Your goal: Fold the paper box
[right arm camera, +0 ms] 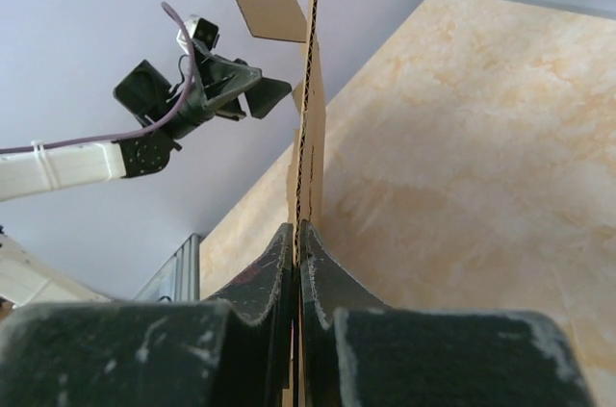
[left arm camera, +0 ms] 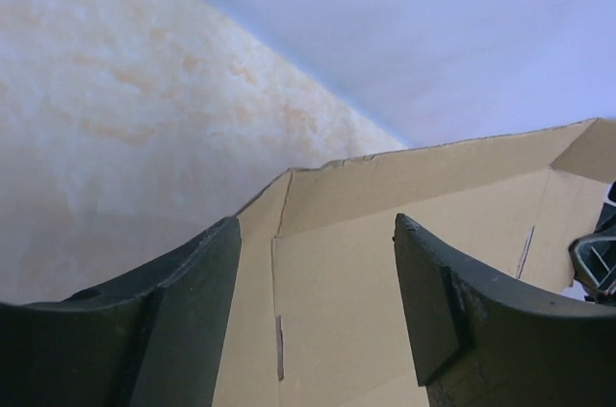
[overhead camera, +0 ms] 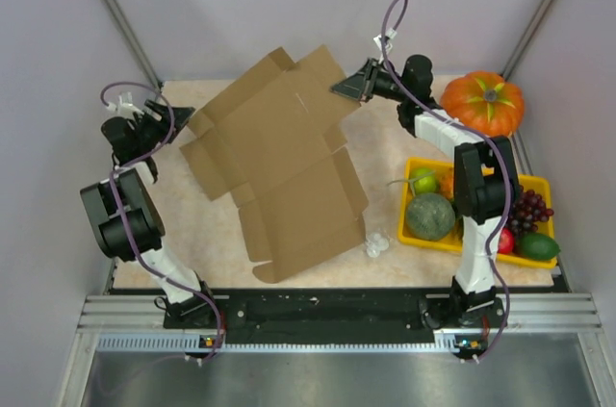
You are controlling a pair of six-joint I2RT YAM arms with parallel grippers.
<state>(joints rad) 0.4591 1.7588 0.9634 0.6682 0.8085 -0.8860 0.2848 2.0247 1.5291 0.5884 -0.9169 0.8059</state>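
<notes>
Now, paper box [overhead camera: 279, 166]: unfolded brown sheet, tilted, far right corner raised above the desk [overhead camera: 385, 152].
Right pincer [right arm camera: 296, 234]: clamped shut on that raised edge.
Left pincer [left arm camera: 318, 224]: jaws apart, the sheet's left flap just beyond them.

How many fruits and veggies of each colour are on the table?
Green: 3 (small round fruit, melon, long fruit)
Orange: 2 (pumpkin, orange fruit)
Purple: 1 (grapes)
Red: 1 (red fruit)
Total: 7 that show
</notes>
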